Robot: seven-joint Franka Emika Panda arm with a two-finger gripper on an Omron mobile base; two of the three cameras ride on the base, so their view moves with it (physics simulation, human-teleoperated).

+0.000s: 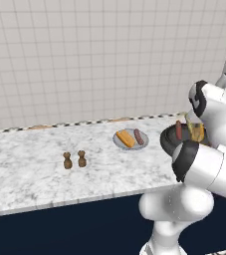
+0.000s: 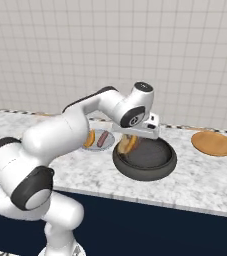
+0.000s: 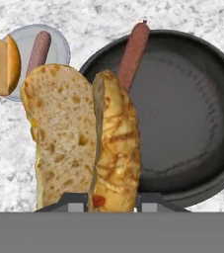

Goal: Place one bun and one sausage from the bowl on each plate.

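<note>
My gripper is shut on a bun, held split-side up just above the left rim of the dark bowl. In the right base view the held bun hangs under the hand over the bowl. One sausage leans on the bowl's far rim. The light grey plate beyond holds a bun and a sausage. The orange-brown plate lies bare to the right of the bowl.
Two small brown shakers stand on the marble counter left of the grey plate. A tiled wall runs behind the counter. The counter's front edge drops off just below the bowl.
</note>
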